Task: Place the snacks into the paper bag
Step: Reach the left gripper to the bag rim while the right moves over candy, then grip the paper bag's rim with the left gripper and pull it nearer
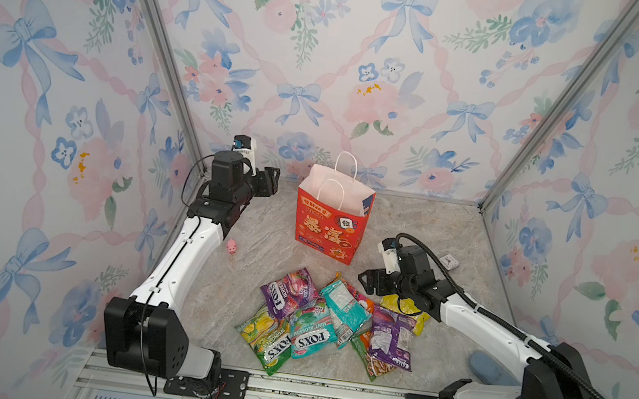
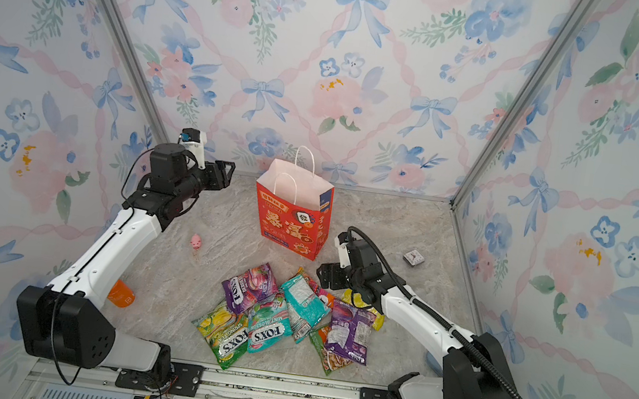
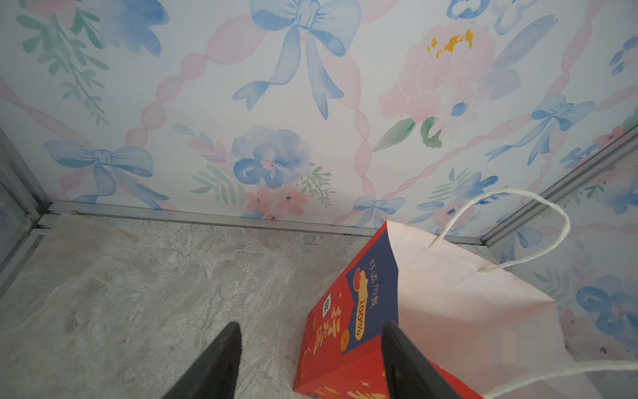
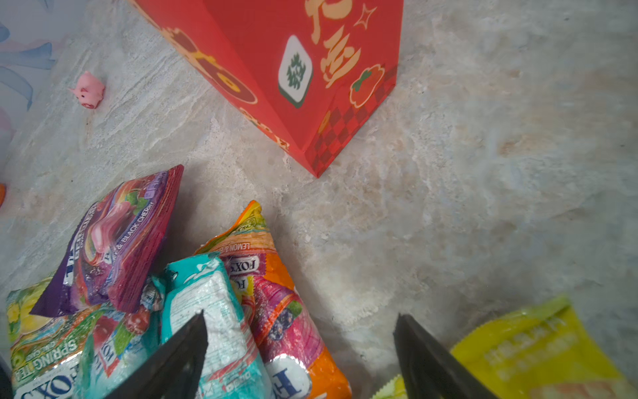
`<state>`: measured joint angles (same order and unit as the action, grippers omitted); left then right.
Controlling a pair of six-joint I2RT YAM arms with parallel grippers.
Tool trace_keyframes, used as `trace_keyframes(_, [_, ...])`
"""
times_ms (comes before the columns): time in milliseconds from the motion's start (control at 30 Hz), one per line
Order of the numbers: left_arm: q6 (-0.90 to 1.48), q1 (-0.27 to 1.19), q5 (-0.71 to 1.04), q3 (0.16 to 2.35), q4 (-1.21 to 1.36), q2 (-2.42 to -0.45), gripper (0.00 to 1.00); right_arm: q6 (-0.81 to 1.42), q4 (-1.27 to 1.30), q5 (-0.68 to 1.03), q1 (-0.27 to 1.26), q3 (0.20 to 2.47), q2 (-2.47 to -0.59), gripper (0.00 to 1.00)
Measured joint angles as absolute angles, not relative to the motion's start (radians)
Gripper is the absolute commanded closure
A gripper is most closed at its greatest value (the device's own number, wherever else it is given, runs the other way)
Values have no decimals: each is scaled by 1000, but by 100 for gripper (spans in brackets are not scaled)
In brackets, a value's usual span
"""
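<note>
Snacks: lay heaped and overlapping at the front middle of the bench; I saw none in the bag's open mouth.
Bag: stood upright behind the heap, mouth up, with a bare strip of bench between the two.
Right gripper: hung just over the heap's far right edge with its jaws apart and nothing between them, pointing toward the bag's near corner.
Left gripper: was held high just beside the bag's left side, near the rim, jaws apart and empty.
Key relation: in my right wrist view the orange packet lay below and just ahead between my jaws. Its long axis ran away from me toward the bag, so my jaws spanned its width.
Neighbours: the teal packet overlapped the orange one under one jaw, and the yellow packet lay under the other.
Nearer arm: my right, I judged. My left was well apart from the heap and better placed to steady the bag.
In the way: the teal overlap could come up with the orange packet, and the handles stood over the bag's mouth.
Elsewhere: a pink toy lay well to the left, clear of my path.
</note>
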<state>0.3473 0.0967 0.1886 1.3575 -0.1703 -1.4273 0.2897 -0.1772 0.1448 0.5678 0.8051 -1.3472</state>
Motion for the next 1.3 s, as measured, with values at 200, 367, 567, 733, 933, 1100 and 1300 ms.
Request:
trace_keyframes(200, [341,98,283,1553,-246,-1556,38,323,-176,175,592,805,-1353,17])
trace_keyframes(367, [334,120,335,1714,-320,-1707,42,341,-173,188,601,804,-1366,18])
trace_keyframes(567, [298,173,349,1835,-426,-1818,44,352,-168,191,606,798,-1383,20])
trace_keyframes(733, [265,205,329,1879,-495,-1836,46,352,-167,191,606,796,-1389,20])
trace_keyframes(933, [216,242,236,1937,-550,-1858,47,352,-163,190,606,796,-1402,22])
trace_keyframes(1100, [193,273,194,1954,-572,-1883,50,350,-163,187,612,796,-1419,23])
trace_keyframes(1300, [175,282,160,1962,-601,-1913,58,345,-163,187,612,796,-1419,26])
